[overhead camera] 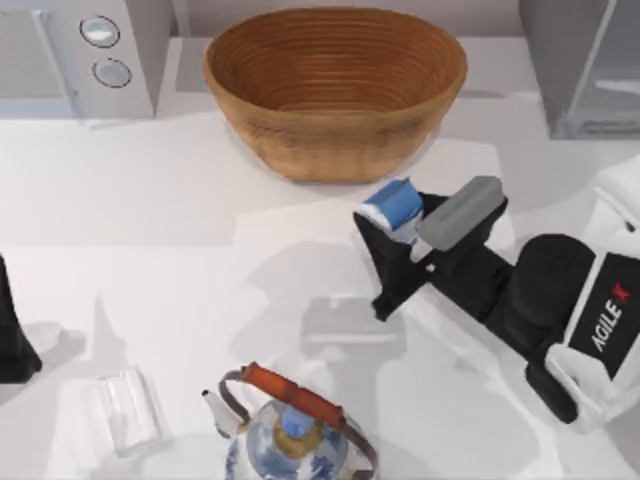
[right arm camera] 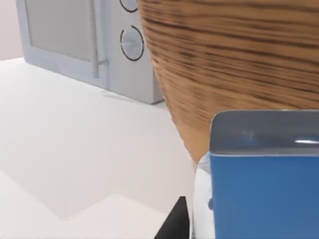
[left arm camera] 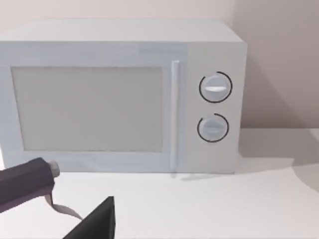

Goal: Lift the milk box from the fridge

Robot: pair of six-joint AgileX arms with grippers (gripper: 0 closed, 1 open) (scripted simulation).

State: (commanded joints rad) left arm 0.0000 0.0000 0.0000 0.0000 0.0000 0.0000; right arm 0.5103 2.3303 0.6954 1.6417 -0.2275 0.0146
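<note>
The right gripper (overhead camera: 392, 222) has its fingers clamped on the milk box (overhead camera: 393, 206) — held above the worktop (overhead camera: 150, 220), just near-right of the wicker basket (overhead camera: 335, 85). The fridge (overhead camera: 585, 65) stands far right. The left gripper (overhead camera: 12, 335) sits parked at the left edge — fingers' state unclear.

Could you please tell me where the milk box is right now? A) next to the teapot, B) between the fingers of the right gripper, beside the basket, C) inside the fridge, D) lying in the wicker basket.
B: in the top view the milk box sits at the tip of the right gripper, in front of the wicker basket and well away from the fridge and the teapot.
</note>
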